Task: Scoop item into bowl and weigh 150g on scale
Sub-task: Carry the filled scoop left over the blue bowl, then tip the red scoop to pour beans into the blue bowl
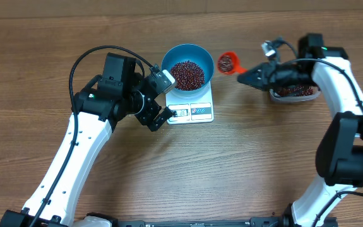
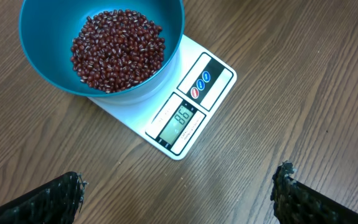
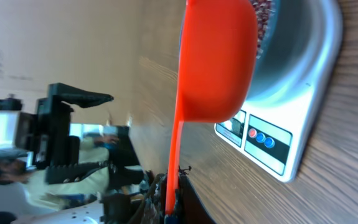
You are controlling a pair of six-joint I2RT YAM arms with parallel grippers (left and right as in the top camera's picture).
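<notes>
Right gripper (image 1: 245, 74): pinching orange scoop (image 3: 219, 62) by handle; loaded scoop ahead, beside blue bowl (image 1: 170, 58) of beans (image 1: 187, 74). Left gripper (image 1: 161, 99): spread wide, empty; scale (image 1: 194, 112) just ahead.

A robotics lab or test room. Two white-and-black robot arms, the left arm (image 1: 74, 151) and the right arm (image 1: 340, 82), rise from the near edge of a bare wood-grain table (image 1: 187, 170). A black cable (image 1: 105, 47) loops above one. A digital scale (image 1: 194, 112) sits on the table, and a strip of brown wood shows behind.
</notes>
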